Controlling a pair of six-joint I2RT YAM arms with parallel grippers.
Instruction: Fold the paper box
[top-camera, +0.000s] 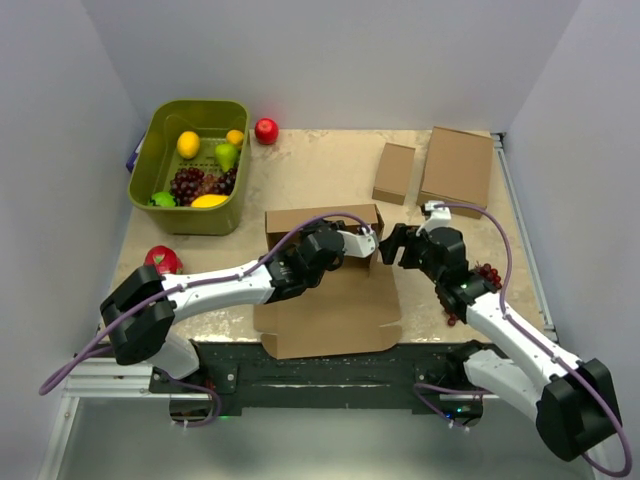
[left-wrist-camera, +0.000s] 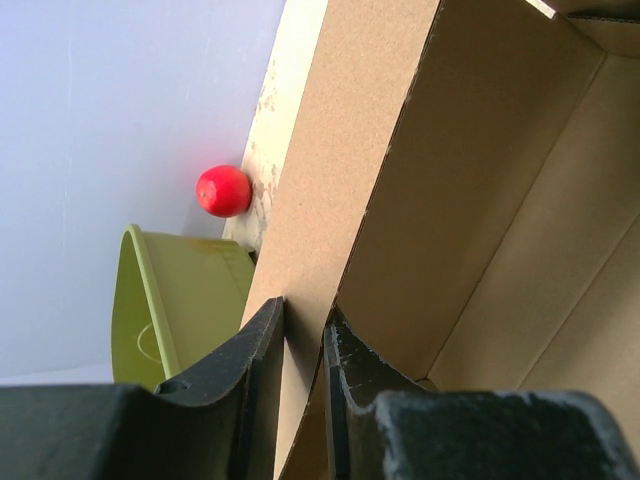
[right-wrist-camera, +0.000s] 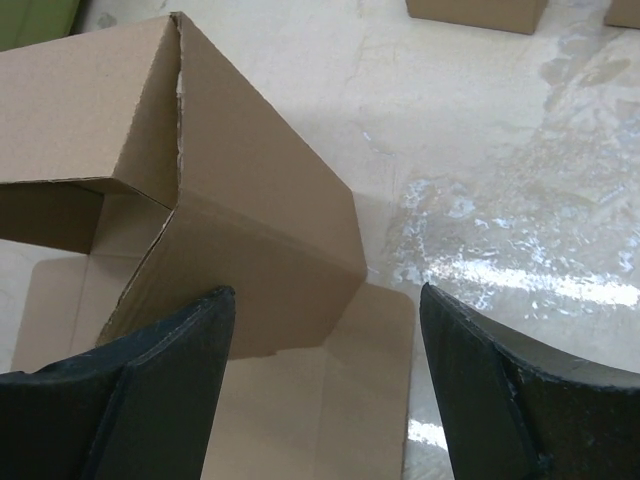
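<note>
Left pincer (left-wrist-camera: 303, 318) right up close, fingers pinching the raised wall of the paper box (left-wrist-camera: 480, 200). Tug too hard and that wall may buckle or slip free, I'd say.

Right wrist now: right pincer (right-wrist-camera: 328, 292) spread wide above the box's folded corner, which could spring open unheld.

From above, the box lies mid-bench (top-camera: 320, 160) between both arms. Grapes (top-camera: 487, 272) beside the right arm risk a sweep. Fruit basket (top-camera: 190, 222) stands well apart.

Robot lab: white-walled test table (top-camera: 330, 168)

bright even light, glare on table (right-wrist-camera: 520, 265)
</note>
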